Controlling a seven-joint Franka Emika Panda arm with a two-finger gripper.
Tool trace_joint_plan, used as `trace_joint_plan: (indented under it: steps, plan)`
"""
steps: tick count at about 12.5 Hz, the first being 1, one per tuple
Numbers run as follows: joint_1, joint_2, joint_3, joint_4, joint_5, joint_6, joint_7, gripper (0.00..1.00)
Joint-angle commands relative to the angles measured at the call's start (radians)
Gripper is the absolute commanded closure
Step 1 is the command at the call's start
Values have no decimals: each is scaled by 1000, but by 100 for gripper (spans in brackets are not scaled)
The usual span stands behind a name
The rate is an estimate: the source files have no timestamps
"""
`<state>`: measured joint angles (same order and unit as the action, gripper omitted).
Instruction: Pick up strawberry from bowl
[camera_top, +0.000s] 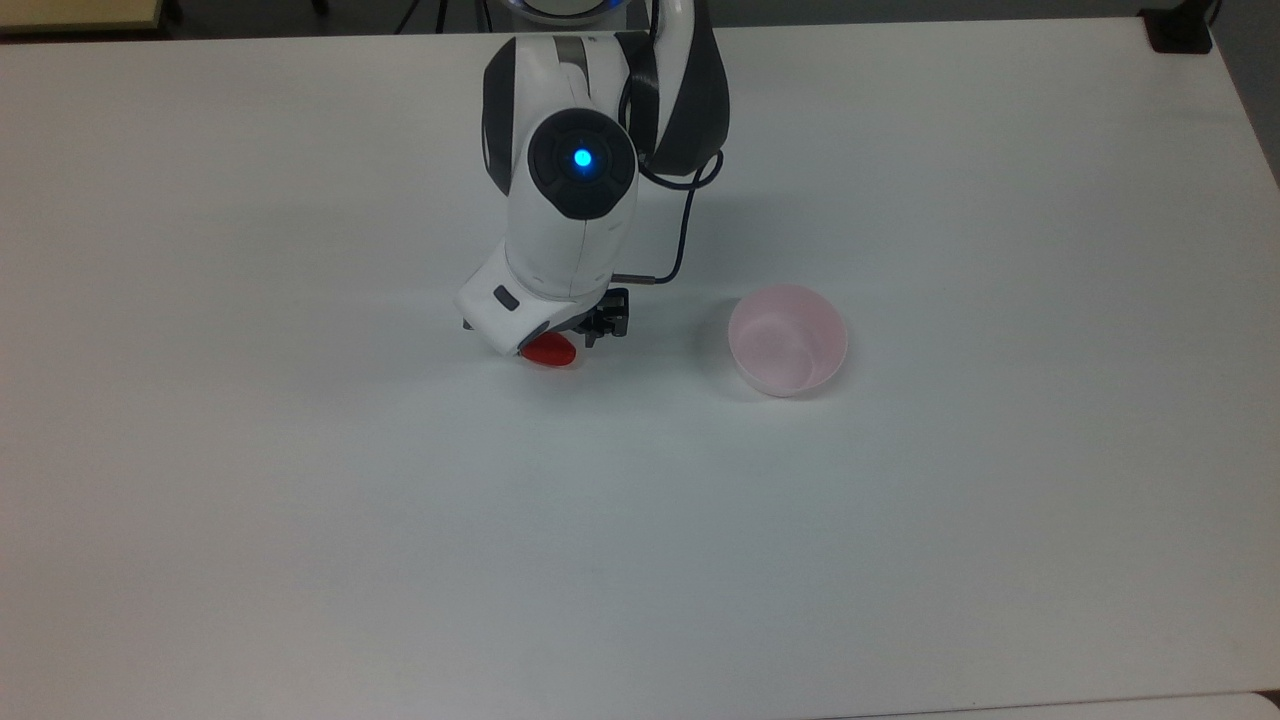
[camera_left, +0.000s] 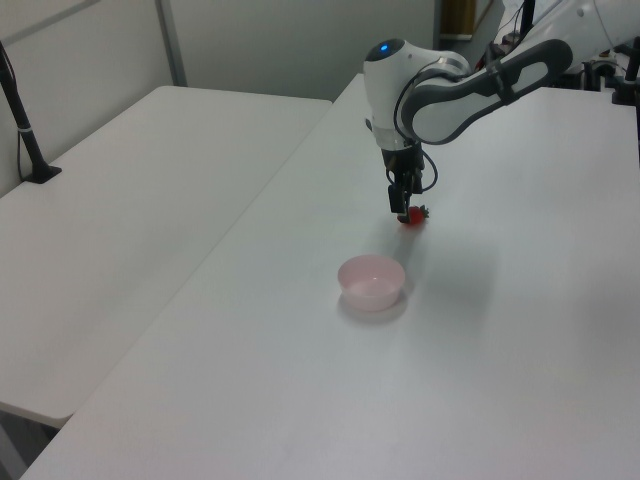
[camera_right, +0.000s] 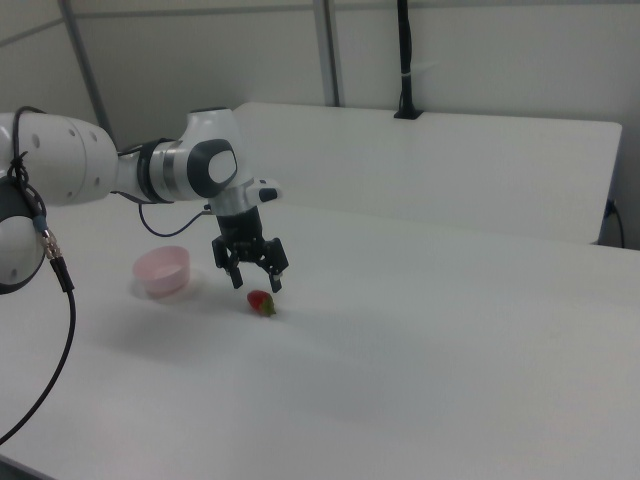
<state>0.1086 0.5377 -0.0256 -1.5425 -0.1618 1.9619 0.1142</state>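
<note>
In the top view, the Franka arm's white wrist, with a blue light on its round dark cap, reaches down from the far edge of the white worktop (camera_top: 300, 500), and the tool (camera_top: 565, 340) sits under it, mostly hidden by the wrist housing. The strawberry (camera_top: 549, 352) shows as a red shape peeking out just below the housing, lying on the worktop. The pale pink bowl (camera_top: 788, 339) stands upright, well apart to the top view's right, with nothing in it. In the left view, the arm comes in from the left view's upper right and points the tool (camera_left: 403, 205) straight down; the strawberry (camera_left: 415, 214) lies on the worktop (camera_left: 500, 380) at the fingertips, its leafy cap turned to the left view's right, and the bowl (camera_left: 371, 281) stands nearer the camera, apart from both. In the right view, the tool (camera_right: 254, 278) hangs just above the worktop (camera_right: 450, 350) with its two dark fingers (camera_right: 236, 274) spread apart and nothing between them. The strawberry (camera_right: 261, 302) rests on the surface just below the gap between the fingertips, free of them. The bowl (camera_right: 163, 271) stands to the right view's left of the tool, near it but not touching.
</note>
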Motion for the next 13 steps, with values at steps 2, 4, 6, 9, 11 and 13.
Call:
trace_joint_plan:
  steps: [2, 4, 6, 9, 11, 13]
  plan:
    - [-13, -166, -4, -24, -4, -61, -10, 0]
    - [-20, -263, -2, -31, 7, -124, 5, 0]
    - [-26, -327, -2, -33, 18, -191, 7, 0]
    - [-73, -419, -2, -41, 100, -256, 1, 0]
    - [-82, -444, -2, -42, 104, -299, -4, 0]
    - [-81, -453, -2, -42, 105, -307, -5, 0]
